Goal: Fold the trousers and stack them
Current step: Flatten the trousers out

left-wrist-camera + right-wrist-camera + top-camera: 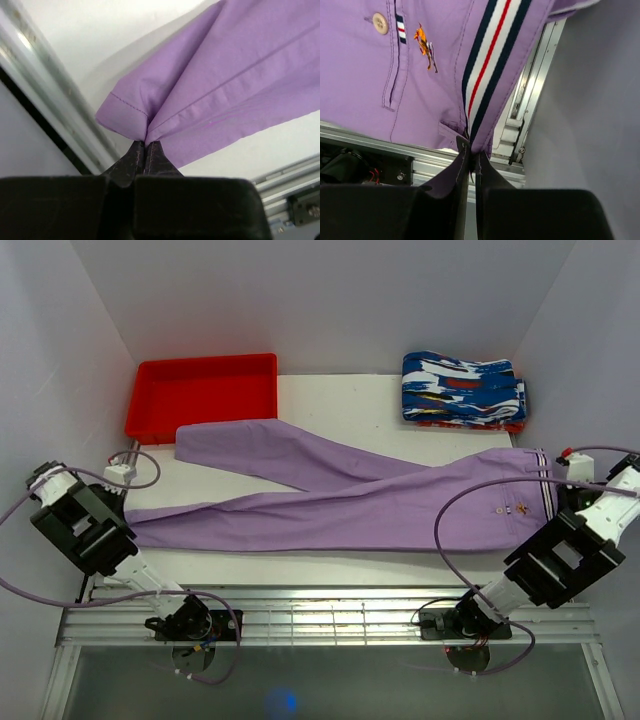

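While looking down from above, seeing the trousers (350, 500) lying only partly on the white tabletop (340, 390), reaching nearly from the left side to the right side. Having the waist at the right and both long legs going off to the left. Spreading apart at the leg ends, with one leg pointing to the far left, just beside the red tray (205, 395), and the other leg running along the near side.

Pinching the hem corner of the near leg with the left end effector (145, 147), squeezing tight on the trousers, with the cloth bunching into little folds right at the tips. Showing a thin line of stitching (127, 102) along that hem.

Pinching the waist edge at the near right with the right end effector (470, 150), also squeezing tight on the trousers, right at the striped band (487, 65) of dark blue, white and red. Showing a pale button (380, 23) and a tiny orange picture (425, 42) sewn on the cloth near that band.

Sitting at the far right corner, well apart from both end effectors: a pile of folded clothes (462, 388) in blue, white and red.
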`<state>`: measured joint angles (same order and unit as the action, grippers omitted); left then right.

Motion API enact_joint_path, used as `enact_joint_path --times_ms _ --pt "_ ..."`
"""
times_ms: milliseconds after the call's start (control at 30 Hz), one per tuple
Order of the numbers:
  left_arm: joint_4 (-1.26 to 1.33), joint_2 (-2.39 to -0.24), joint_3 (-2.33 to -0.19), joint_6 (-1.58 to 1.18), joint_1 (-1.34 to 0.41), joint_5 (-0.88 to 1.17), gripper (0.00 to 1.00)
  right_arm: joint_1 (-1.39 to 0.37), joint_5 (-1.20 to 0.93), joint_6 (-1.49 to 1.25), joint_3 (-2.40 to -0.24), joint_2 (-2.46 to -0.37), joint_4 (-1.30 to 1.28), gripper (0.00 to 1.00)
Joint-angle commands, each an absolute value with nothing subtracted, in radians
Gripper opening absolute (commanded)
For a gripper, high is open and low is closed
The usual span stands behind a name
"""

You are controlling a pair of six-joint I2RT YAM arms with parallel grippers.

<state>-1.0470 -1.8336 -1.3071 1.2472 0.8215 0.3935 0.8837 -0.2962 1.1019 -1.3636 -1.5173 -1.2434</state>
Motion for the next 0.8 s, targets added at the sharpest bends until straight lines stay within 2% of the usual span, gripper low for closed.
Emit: enact_joint_path --times_ms 0,167,300,333,367,400,433,467,500,533,567,700,767 --pt "-1.230 -1.707 -1.353 1.360 0.903 0.385 0.00 0.939 -0.157 1.348 -1.254 -1.451 -1.183 0.08" --pt "-1.149 -1.695 -1.226 1.379 0.920 0.345 0.00 0.962 -0.005 1.439 -0.949 -1.359 -1.013 0.08" --pt "-1.111 -1.782 -1.233 1.310 0.913 0.367 0.00 0.969 0.066 1.470 -0.827 -1.324 -0.894 0.08" --pt "-1.103 -1.793 -1.241 1.298 0.911 0.371 0.12 0.969 0.066 1.470 -0.824 -1.324 -0.885 0.11" --pt "-1.097 -1.802 -1.247 1.287 0.910 0.376 0.23 0.969 0.066 1.457 -0.833 -1.328 -0.879 0.19" --pt "-1.085 -1.807 -1.256 1.272 0.908 0.374 0.37 0.969 0.067 1.451 -0.847 -1.341 -0.877 0.29" --pt "-1.085 -1.806 -1.265 1.266 0.907 0.377 0.49 0.969 0.057 1.442 -0.868 -1.350 -0.882 0.52" --pt "-1.092 -1.798 -1.278 1.264 0.907 0.388 0.73 0.969 0.046 1.424 -0.899 -1.359 -0.905 0.59" --pt "-1.113 -1.787 -1.307 1.276 0.907 0.425 0.81 0.971 0.034 1.410 -0.970 -1.380 -0.919 0.64" --pt "-1.123 -1.760 -1.327 1.275 0.901 0.451 0.87 0.971 -0.022 1.396 -1.015 -1.391 -0.933 0.67" --pt "-1.137 -1.747 -1.348 1.269 0.888 0.477 0.88 0.966 -0.064 1.359 -1.066 -1.403 -0.984 0.67" --pt "-1.132 -1.715 -1.481 1.133 0.760 0.611 0.89 0.896 -0.208 1.229 -1.346 -1.504 -1.141 0.65" --pt "-1.085 -1.724 -1.506 1.039 0.668 0.646 0.90 0.849 -0.279 1.180 -1.393 -1.525 -1.161 0.64"
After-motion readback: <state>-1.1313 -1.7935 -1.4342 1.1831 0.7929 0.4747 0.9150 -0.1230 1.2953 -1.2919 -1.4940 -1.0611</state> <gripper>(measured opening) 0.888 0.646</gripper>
